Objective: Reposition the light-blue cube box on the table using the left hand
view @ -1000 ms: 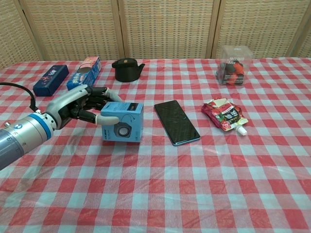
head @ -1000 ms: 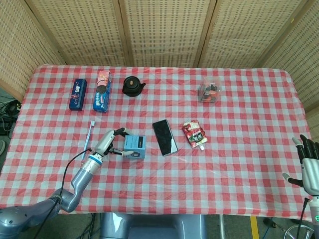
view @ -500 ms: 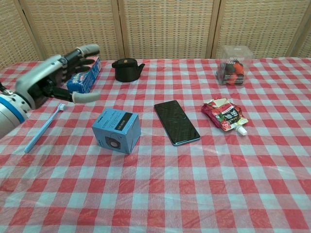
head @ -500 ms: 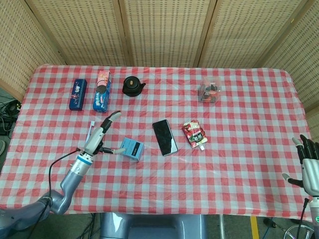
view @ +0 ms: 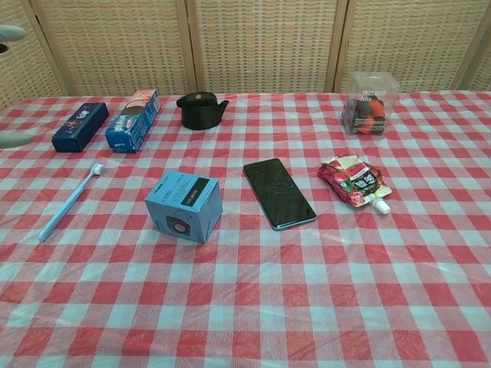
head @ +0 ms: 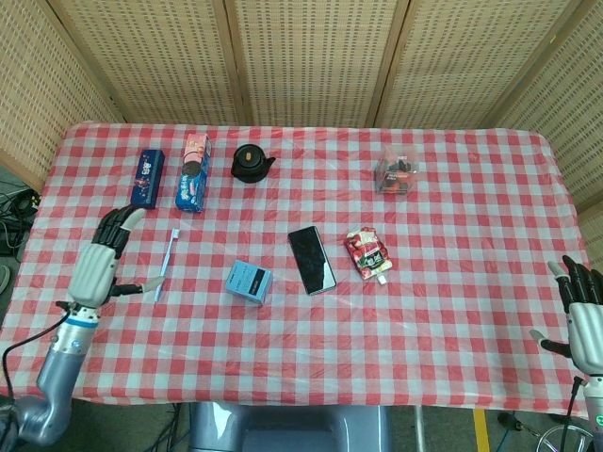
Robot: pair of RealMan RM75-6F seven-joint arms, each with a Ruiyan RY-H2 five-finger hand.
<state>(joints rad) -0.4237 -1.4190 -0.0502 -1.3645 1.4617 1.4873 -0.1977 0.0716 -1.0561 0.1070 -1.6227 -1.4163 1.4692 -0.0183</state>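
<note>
The light-blue cube box (head: 249, 282) (view: 184, 205) stands alone on the checked cloth, turned at an angle, just left of a black phone (head: 312, 259) (view: 279, 192). My left hand (head: 101, 258) is well to the box's left, lifted near the table's left edge, fingers spread and empty. In the chest view only its fingertips (view: 11, 32) show at the left edge. My right hand (head: 583, 315) hangs open past the table's right front corner, far from the box.
A blue toothbrush (head: 166, 263) (view: 68, 201) lies between my left hand and the box. At the back left are a dark-blue box (head: 147, 177), a cookie pack (head: 192, 170) and a black teapot (head: 251, 162). A red pouch (head: 367, 253) and clear container (head: 397, 174) sit to the right.
My left hand has let go of the cube box and pulled away to the left and up. The box stays where it was left, rotated from its earlier pose.
</note>
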